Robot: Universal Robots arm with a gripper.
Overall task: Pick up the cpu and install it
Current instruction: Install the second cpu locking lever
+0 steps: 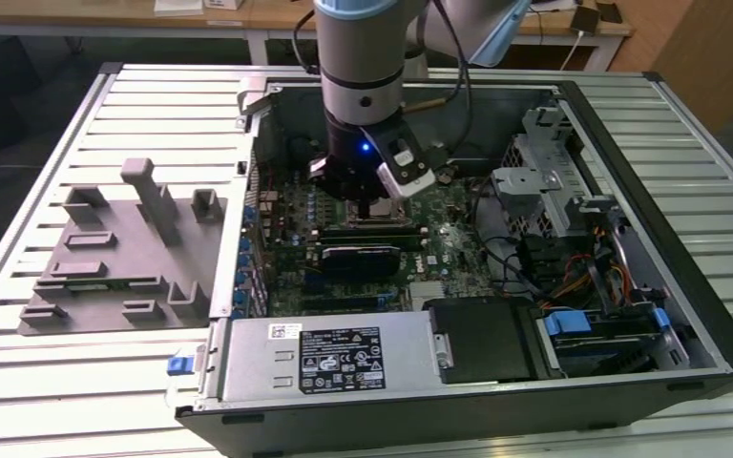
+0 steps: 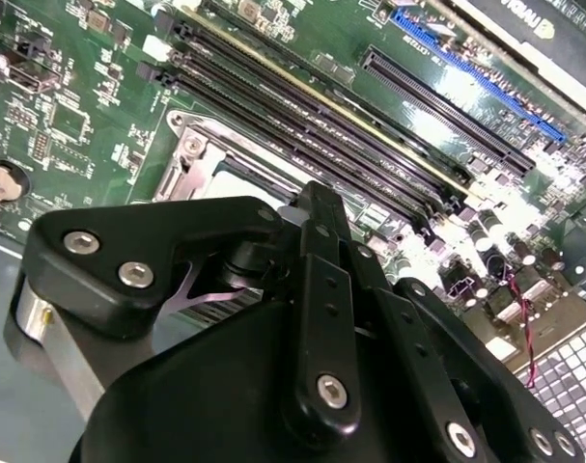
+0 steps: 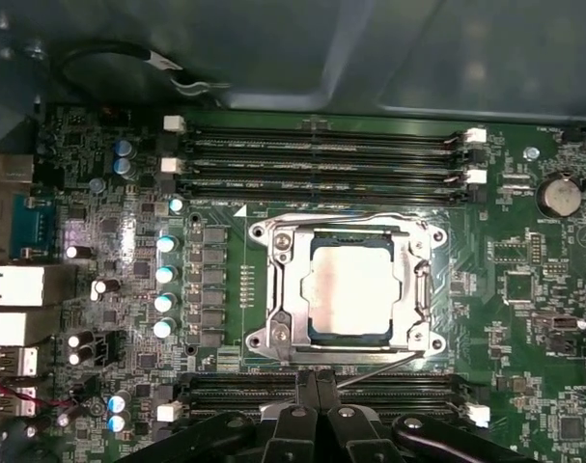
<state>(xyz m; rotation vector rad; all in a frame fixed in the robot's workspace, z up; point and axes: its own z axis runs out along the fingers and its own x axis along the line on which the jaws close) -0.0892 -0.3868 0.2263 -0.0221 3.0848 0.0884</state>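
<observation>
Gripper (image 1: pixel 373 202), black and multi-linked, hangs low inside the open black computer case (image 1: pixel 672 248), just above the green motherboard (image 3: pixel 524 318). Its fingers (image 3: pixel 317 386) appear closed together with nothing between them, though the tips are partly hidden. Directly beyond the fingertips, the small square silvery-topped cpu (image 3: pixel 352 289) lies flat in the metal-framed socket (image 3: pixel 273 289), between rows of black memory slots (image 3: pixel 321 159).

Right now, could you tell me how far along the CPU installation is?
Looks mostly done: the cpu lies flat inside the socket frame on the motherboard. In hand: nothing visible; the gripper hovers beside the socket, over the memory slots. Left: whether the socket's retention is latched cannot be told.
</observation>
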